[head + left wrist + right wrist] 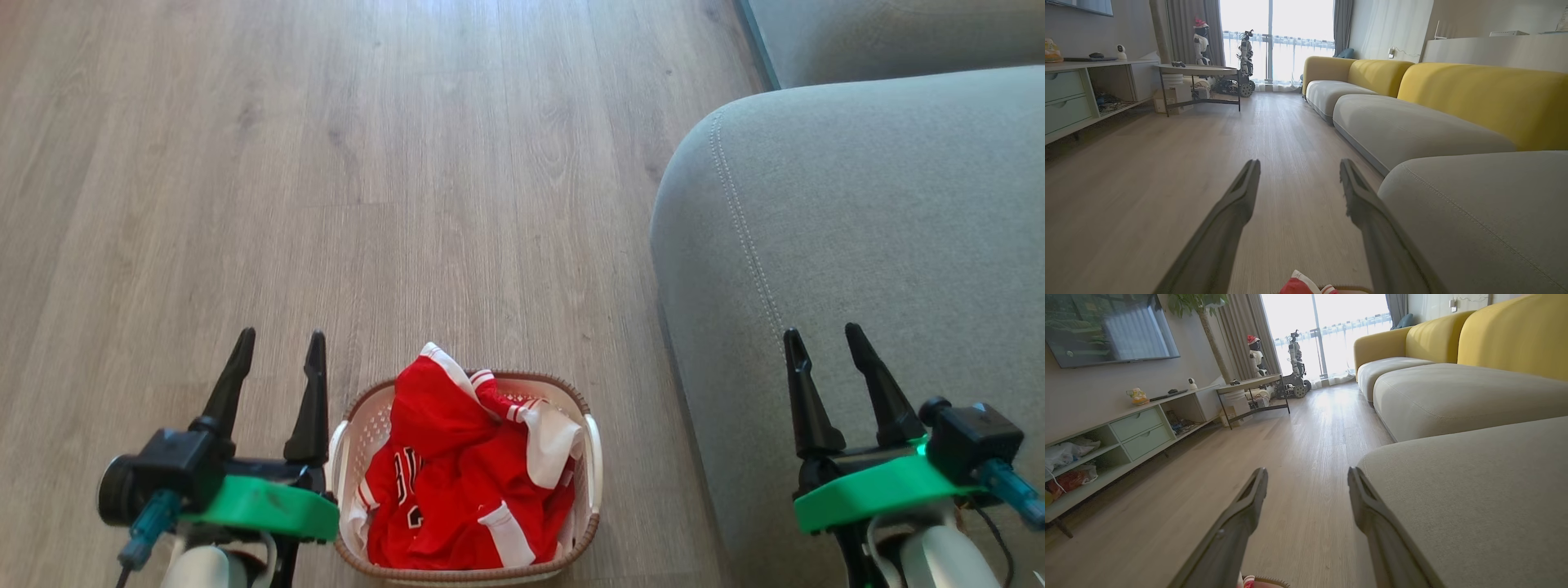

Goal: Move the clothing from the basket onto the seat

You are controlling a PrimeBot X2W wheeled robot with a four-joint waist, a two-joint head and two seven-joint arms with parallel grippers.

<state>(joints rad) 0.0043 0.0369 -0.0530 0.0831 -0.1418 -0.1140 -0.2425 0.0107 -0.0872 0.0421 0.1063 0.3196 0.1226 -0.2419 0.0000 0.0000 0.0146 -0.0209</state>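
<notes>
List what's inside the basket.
Crumpled red jerseys with white trim fill the basket, one peak rising above the rim. Basket floor and anything beneath the fabric are covered.

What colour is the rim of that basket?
Brown, woven-looking, atop the white basket; best seen in the head view.

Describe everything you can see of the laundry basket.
The basket is small and rectangular with rounded corners, apparently white perforated plastic, with a brown woven-look rim and white side handles. It stands upright on the wooden floor, left of the grey seat and apart from it. Crumpled red clothing with white trim fills it and rises above the rim. The open left gripper is close beside its left handle; contact cannot be told.
</notes>
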